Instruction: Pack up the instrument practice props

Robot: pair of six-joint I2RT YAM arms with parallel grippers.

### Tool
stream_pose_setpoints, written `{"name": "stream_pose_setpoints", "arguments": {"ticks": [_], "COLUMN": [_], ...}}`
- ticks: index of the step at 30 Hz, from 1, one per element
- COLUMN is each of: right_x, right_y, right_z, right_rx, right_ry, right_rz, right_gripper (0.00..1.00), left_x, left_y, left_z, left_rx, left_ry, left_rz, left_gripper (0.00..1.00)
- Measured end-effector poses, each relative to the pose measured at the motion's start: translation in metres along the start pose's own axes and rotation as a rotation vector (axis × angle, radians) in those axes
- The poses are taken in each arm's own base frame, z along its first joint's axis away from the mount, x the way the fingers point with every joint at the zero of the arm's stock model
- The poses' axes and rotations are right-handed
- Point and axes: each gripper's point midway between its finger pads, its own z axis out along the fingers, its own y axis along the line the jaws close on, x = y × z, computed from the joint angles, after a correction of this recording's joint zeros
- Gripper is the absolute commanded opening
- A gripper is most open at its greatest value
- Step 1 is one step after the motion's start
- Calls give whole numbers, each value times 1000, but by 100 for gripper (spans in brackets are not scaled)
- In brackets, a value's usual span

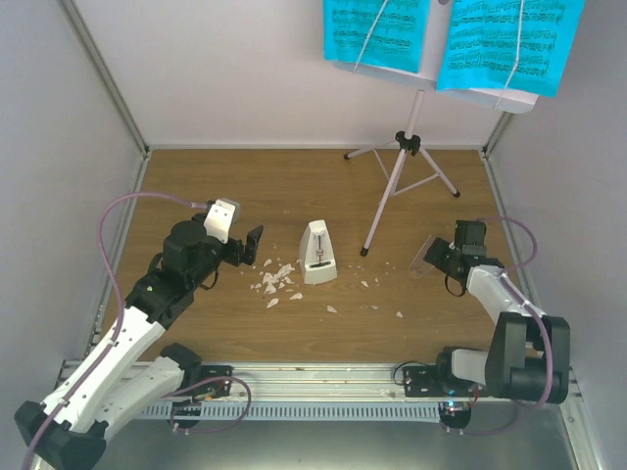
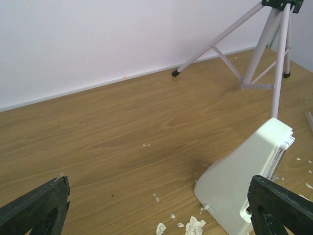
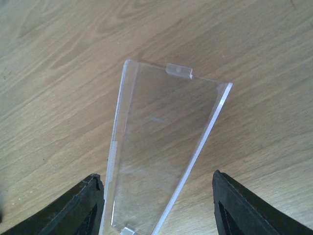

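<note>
The table (image 1: 294, 186) carries everything, and the biggest thing on it is the music stand (image 1: 394, 191). It stands on its tripod at the far side, right of centre, with the cyan sheet-music pages (image 1: 377, 29) clipped on its desk. Nothing of it is packed yet.

My left pincer (image 1: 250, 248) is spread wide and holds nothing. It is held high beside the metronome (image 1: 316, 253), which stands upright near the middle of the table. I judge it is not yet lined up for the white body to slip between the fingers.

My right pincer (image 1: 439, 257) straddles the clear cover (image 3: 161, 147), which seems to lie flat on the wood to the right of the stand's near foot. My fingers (image 3: 78, 208) are partly apart. One side is just beside the cover's edge and the other shows a plain gap, so I have no grip.

The top view places the cover well apart from the metronome, but it is only a faint glint there. My right wrist view shows its tapered shape and small clip. My left wrist view shows the metronome's open front near my right finger. White crumbs (image 1: 274, 282) lie scattered around the metronome's base.
</note>
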Motion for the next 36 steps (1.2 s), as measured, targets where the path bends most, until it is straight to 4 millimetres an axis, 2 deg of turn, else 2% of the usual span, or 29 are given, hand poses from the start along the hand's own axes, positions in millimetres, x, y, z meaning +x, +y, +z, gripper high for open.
{"name": "stream_pose_setpoints", "arguments": {"ticks": [5,19,34,36], "right_x": [8,35,42,42], "right_y": [-4,-5,-7,-8], "right_z": [7,28,33,32], "right_rx": [17,36,99,111], "right_ry": [41,157,166,163], "right_rz": [1,-16,-72,-72], "right_gripper": [60,40,7,5], "left_x": [2,6,10,10], "left_y": [3,11,13,13], "left_z": [0,3,7,7], "left_rx": [-18,-67,-76,-75], "left_ry": [-6,3,21,21], "left_rz": [15,33,60,60], "left_gripper": [99,99,99,99]}}
